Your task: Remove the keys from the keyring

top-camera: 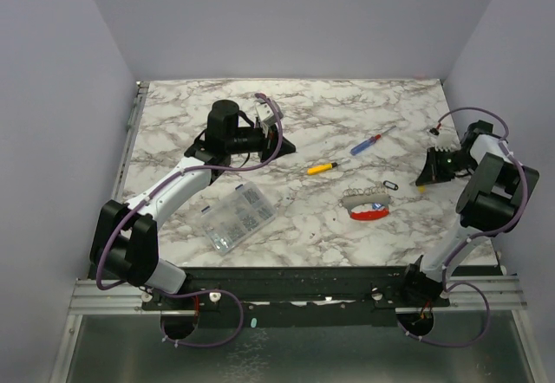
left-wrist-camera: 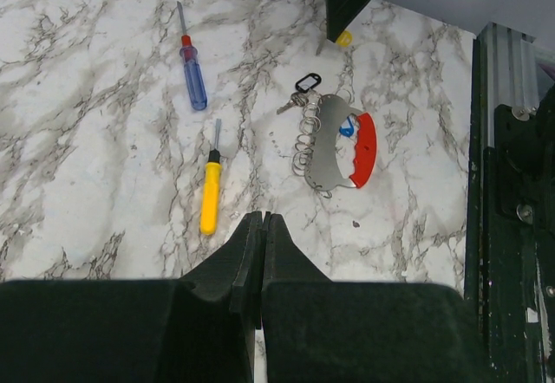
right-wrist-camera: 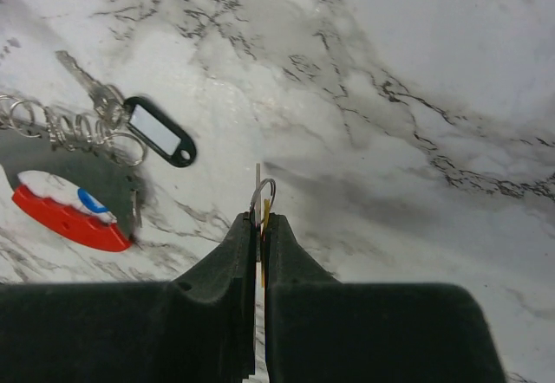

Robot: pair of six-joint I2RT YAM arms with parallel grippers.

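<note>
The keyring, a grey piece (top-camera: 355, 201) with a red curved band (top-camera: 369, 215), lies on the marble right of centre. A black-tagged key (top-camera: 389, 185) lies at its far end, joined by small metal rings (right-wrist-camera: 74, 128). A blue tag (left-wrist-camera: 347, 129) lies against the red band (left-wrist-camera: 366, 149). My right gripper (right-wrist-camera: 262, 218) is shut on a yellow-tagged key (right-wrist-camera: 265, 213) with its small ring, held just above the table to the right of the keyring (right-wrist-camera: 65, 218). My left gripper (left-wrist-camera: 263, 218) is shut and empty, far back at the centre (top-camera: 286, 146).
A yellow-handled screwdriver (top-camera: 321, 168) and a blue-and-red screwdriver (top-camera: 368, 145) lie between the two grippers. A clear compartment box (top-camera: 238, 217) sits at the near left. Black rails (left-wrist-camera: 512, 184) run along the table's near edge.
</note>
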